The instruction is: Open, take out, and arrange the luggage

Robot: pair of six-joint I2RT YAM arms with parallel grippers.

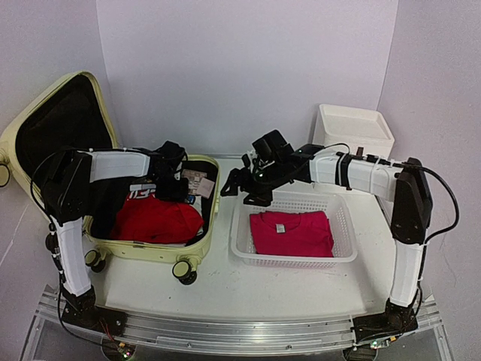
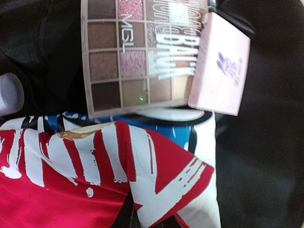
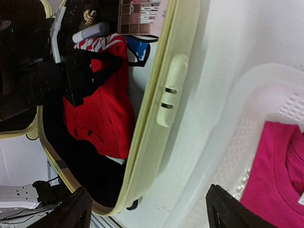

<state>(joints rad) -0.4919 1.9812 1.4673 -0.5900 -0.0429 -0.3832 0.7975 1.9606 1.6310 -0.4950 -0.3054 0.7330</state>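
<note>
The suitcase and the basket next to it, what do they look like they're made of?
Suitcase: likely hard moulded plastic, pale yellow-green, smooth with a soft sheen; its rim keeps a rigid rounded shape. Its lining looks like matte black fabric. Basket: white plastic, probably slightly glossy, with walls pierced in a fine mesh pattern.

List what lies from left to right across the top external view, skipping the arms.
Open lid of the luggage → red garment in its lower half → white mesh basket holding a pink T-shirt → white box at the back right.
</note>
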